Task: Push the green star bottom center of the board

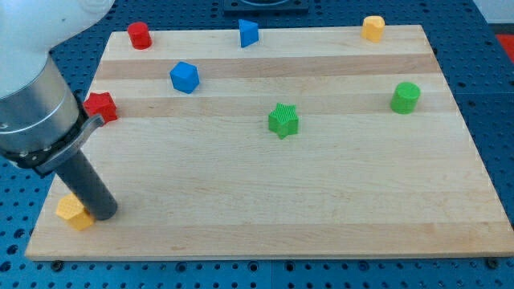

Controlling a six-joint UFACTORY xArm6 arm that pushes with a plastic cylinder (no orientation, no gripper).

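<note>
Nearest the camera, at the view's bottom left corner of the bench (265,233), a yellow block (72,212) lies close to the front edge; its exact shape is partly hidden. Touching it, or just beside it on its right, is my tip (103,213), the lower end of a straight dark rod that slants up toward the view's left into a wide grey and white arm housing. No pincer is fitted to this arm, so nothing is spread or pinched; only the rod meets the wood.

Near the middle of the light wooden board, slightly above centre, sits the green star (283,120). It is well apart from my tip, which stands far to its lower left. Bare wood lies between the star and the view's bottom edge.

A green cylinder (405,97) stands toward the view's right, at about the same height as the star. A blue cube (184,77) rests in the upper left area. At the left edge, a red block (101,106) is partly hidden by the arm housing. Along the view's top edge, from left to right, are a red cylinder (140,35), a blue wedge-like block (248,33) and a yellow block at the top right (373,28). Under the board is a blue perforated surface (491,96).
</note>
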